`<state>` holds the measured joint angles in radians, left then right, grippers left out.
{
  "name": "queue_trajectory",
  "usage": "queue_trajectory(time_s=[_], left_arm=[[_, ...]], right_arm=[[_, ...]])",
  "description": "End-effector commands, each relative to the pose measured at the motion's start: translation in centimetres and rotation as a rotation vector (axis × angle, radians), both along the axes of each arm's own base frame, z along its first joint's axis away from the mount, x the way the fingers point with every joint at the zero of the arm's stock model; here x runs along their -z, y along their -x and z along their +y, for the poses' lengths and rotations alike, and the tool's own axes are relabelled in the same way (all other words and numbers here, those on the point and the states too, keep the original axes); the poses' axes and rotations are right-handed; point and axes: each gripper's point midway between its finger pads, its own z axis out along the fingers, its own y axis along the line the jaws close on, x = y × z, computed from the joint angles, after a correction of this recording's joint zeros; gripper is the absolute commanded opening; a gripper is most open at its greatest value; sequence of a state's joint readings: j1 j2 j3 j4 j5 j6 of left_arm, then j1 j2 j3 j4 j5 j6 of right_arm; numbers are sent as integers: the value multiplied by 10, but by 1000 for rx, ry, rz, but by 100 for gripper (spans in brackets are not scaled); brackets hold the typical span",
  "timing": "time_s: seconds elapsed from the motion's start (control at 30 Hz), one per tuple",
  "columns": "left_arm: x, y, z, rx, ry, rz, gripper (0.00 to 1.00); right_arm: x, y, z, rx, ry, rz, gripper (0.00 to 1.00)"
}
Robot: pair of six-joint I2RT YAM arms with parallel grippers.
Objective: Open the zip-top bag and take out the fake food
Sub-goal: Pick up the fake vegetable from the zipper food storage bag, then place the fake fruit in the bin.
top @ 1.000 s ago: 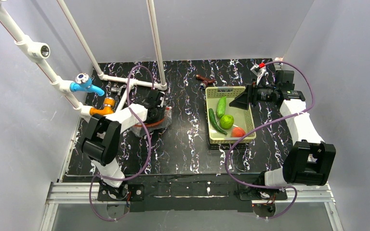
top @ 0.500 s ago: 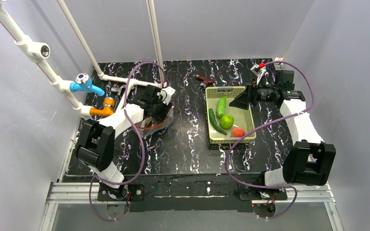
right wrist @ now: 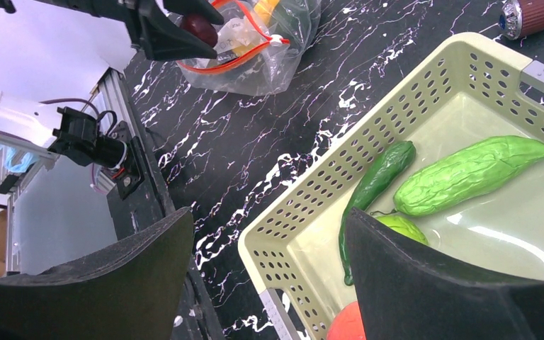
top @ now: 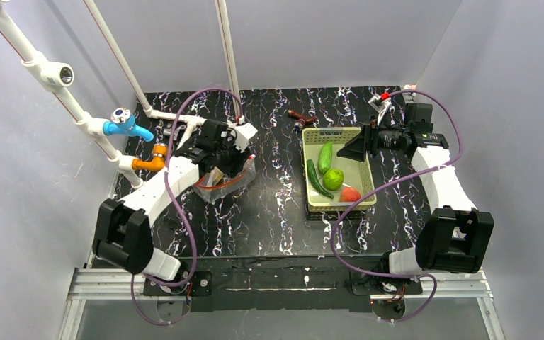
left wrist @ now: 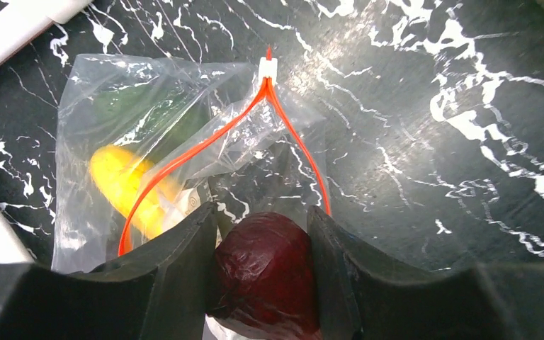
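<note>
Left claw (left wrist: 262,214) pinches the dark-red round plastic fruit (left wrist: 265,273) across its middle. It looks light, hard and slippery, sitting at six o'clock of the limp clear zip-top bag (left wrist: 113,113). Right claw (right wrist: 268,216) gapes empty.

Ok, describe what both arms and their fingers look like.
The left arm and right arm match: white boxy links, bulky black joint housings, a purple cable looped along each. Fingers are broad, matte black wedges.
</note>
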<state>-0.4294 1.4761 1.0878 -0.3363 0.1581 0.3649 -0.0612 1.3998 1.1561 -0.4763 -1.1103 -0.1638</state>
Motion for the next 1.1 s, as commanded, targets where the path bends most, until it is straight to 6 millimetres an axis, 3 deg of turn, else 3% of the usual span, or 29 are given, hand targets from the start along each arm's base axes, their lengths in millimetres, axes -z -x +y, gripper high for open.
queue_trajectory(time_s=[0.0,0.27,0.5,0.63,0.8,1.07], left_arm=[[-30,14,-10,-35,135,-20,0],[-82,42,-60,-57,529,118,0],[-100,55,-116,-30,767,221,0],[-90,61,-163,-5,787,267,0],[-69,40,-207,-110,815,303,0],[-40,31,-258,-145,756,349,4]], right_arm=[[-19,3,3,-30,-16,-78,84],[-17,3,2,-32,-17,-87,84],[-17,-4,-1,-5,4,-58,84],[-17,-7,-7,34,38,-57,84],[-15,-13,-16,85,76,-82,84],[-14,-17,-25,135,58,-34,84]])
